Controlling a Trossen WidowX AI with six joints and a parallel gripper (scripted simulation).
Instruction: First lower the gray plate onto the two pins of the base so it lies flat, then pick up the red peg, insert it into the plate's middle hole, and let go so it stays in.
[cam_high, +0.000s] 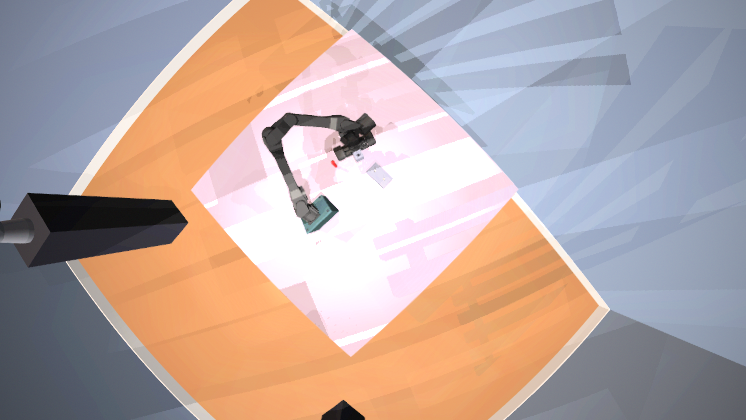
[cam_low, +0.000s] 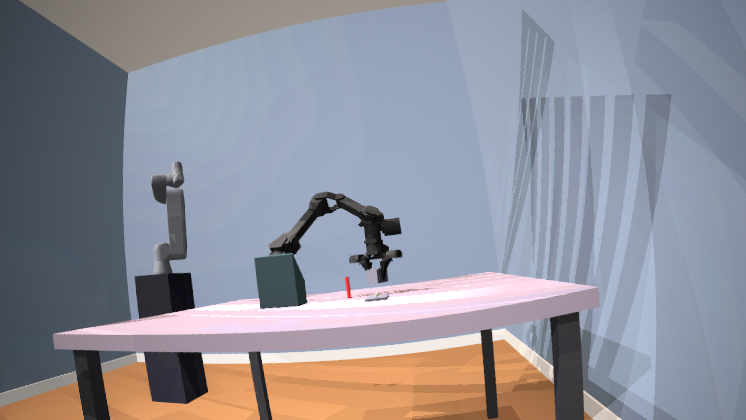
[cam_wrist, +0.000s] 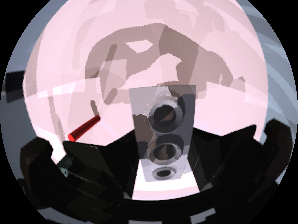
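The gray plate (cam_high: 358, 156) (cam_low: 372, 276) (cam_wrist: 138, 102) is a block with three round holes in a row. My gripper (cam_low: 375, 272) (cam_wrist: 160, 127) is shut on it, one finger on each side, and holds it above the table with the holes facing up. The flat light gray base (cam_high: 379, 175) (cam_low: 376, 298) lies on the table apart from the plate, beyond and below it in the top view. Its small pins show there; the wrist view does not show the base clearly. The red peg (cam_high: 334, 163) (cam_low: 348, 287) (cam_wrist: 85, 128) stands upright on the table, left of the gripper.
The arm's teal pedestal (cam_high: 323, 211) (cam_low: 279, 281) stands on the pink table (cam_high: 428, 260) (cam_low: 334, 341), left of the peg in the exterior view. A second, gray arm (cam_low: 176, 224) stands on a dark pedestal (cam_low: 162, 294) behind the table's left side.
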